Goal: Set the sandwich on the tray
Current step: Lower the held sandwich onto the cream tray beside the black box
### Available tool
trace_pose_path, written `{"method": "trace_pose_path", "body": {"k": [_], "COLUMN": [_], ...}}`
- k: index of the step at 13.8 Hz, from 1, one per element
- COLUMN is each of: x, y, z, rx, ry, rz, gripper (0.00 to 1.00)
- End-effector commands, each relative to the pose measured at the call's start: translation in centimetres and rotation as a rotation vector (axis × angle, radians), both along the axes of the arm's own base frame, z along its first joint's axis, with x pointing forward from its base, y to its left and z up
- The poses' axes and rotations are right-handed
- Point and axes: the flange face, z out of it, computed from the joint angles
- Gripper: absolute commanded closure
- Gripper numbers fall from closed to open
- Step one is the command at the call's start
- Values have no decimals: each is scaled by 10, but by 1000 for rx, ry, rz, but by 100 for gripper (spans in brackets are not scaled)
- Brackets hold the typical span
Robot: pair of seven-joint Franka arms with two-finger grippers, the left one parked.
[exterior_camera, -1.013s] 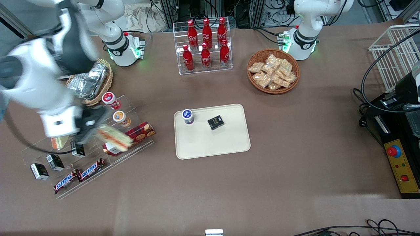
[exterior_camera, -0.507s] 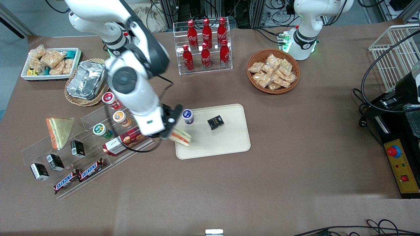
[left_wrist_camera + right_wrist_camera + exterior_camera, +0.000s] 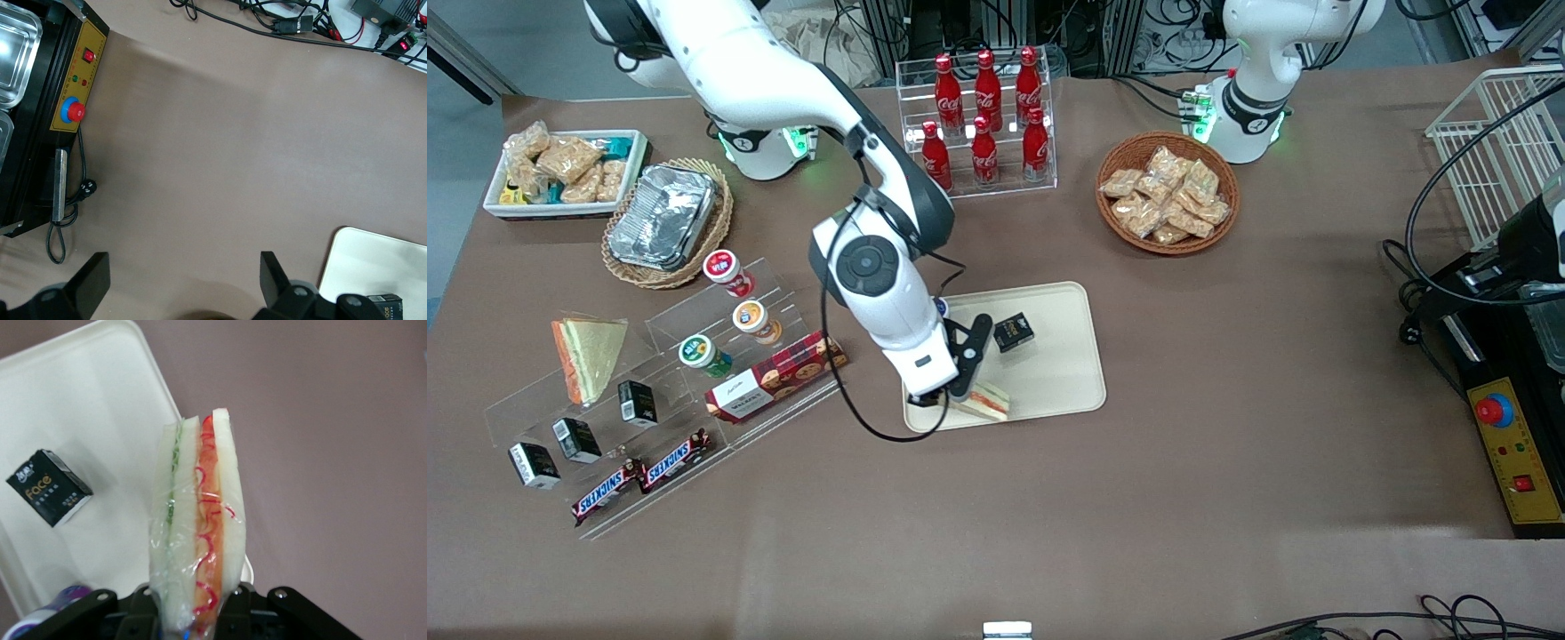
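Note:
The sandwich (image 3: 985,400) (image 3: 197,527), a clear-wrapped wedge of white bread with a red-orange stripe, is clamped on both flat sides by my gripper (image 3: 965,384) (image 3: 192,613), which is shut on it. It hangs over the near edge of the cream tray (image 3: 1049,373) (image 3: 87,420), at the corner toward the working arm's end. Whether the sandwich touches the tray I cannot tell.
On the tray lie a small black box (image 3: 1011,331) (image 3: 48,487) and a blue-lidded cup (image 3: 47,617), mostly hidden by the arm in the front view. A clear shelf (image 3: 720,391) holds cups, a biscuit box, another wedge sandwich (image 3: 589,354) and Snickers bars. Cola rack (image 3: 983,116) and snack basket (image 3: 1167,191) stand farther back.
My gripper has carried the sandwich from the clear shelf across to the tray, ending over the tray's near edge. The cup on the tray is now covered by the arm.

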Motion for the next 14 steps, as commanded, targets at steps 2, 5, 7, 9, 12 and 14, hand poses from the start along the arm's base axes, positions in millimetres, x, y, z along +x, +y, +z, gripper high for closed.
{"method": "trace_pose_path", "body": {"k": [2, 5, 7, 9, 12, 14], "x": [4, 0, -3, -8, -10, -17], "y": [20, 26, 25, 25, 27, 36], "z": [-34, -60, -76, -88, -94, -95], "rx": [30, 20, 6, -4, -9, -11], "ry": [-36, -53, -36, -18, -13, -17], "rz": [132, 206, 244, 252, 259, 277], "gripper": [100, 100, 100, 100, 100, 100]}}
